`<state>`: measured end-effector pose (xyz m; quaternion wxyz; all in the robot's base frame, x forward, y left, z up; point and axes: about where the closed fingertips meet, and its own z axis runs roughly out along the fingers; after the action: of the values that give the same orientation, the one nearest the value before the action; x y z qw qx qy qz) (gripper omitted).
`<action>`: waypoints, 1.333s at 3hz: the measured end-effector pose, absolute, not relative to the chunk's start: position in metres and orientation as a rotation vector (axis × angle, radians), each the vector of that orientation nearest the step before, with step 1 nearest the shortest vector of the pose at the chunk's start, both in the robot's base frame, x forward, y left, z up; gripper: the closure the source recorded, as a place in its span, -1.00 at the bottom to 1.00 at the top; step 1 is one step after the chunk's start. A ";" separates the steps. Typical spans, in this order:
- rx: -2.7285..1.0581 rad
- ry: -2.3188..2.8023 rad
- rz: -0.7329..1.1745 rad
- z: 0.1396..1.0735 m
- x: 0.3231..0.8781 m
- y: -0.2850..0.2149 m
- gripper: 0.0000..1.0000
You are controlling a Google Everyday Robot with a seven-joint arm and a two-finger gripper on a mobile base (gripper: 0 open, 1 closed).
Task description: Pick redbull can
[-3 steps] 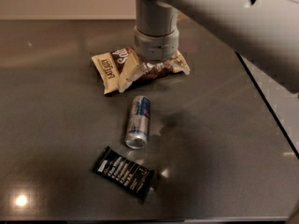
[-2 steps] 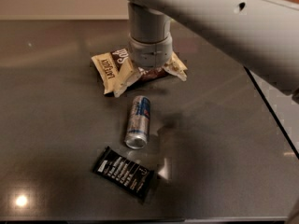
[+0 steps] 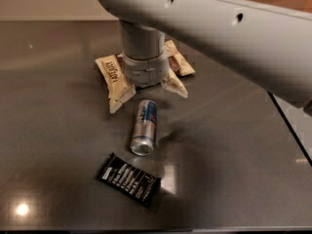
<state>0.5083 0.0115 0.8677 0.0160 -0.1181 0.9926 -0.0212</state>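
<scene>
- Compared with a second ago, the arm has swung a little to the picture's left and come nearer the camera, so its pale bulk now fills more of the top of the view
- The gripper (image 3: pixel 144 74) hangs from that arm over the brown and beige snack packet (image 3: pixel 114 82); from this angle we cannot tell how far open it is, and we see nothing held in it
- The redbull can (image 3: pixel 145 127) has not moved: it lies on its side on the dark table (image 3: pixel 234 169), its shiny end turned towards the camera, blue and silver panels up
- We judge this to be the approach only; the shift has brought the gripper more nearly in line with the can's long axis, but the pick has not begun
- The can sits just in front of the gripper on the camera side, apart from it and untouched, its far end near the packet
- The black wrapped bar (image 3: pixel 129 180) lies nearer the camera again, close to the can's shiny end, and we must not mistake it for the target
</scene>
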 end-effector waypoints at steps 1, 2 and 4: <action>-0.332 3.107 -0.069 0.858 0.499 0.017 -1.00; -0.299 3.131 -0.065 0.849 0.492 0.018 -0.68; -0.258 3.147 -0.044 0.844 0.485 0.016 0.23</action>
<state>0.4851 0.0164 0.8441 -0.0082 -0.0817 0.9965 -0.0138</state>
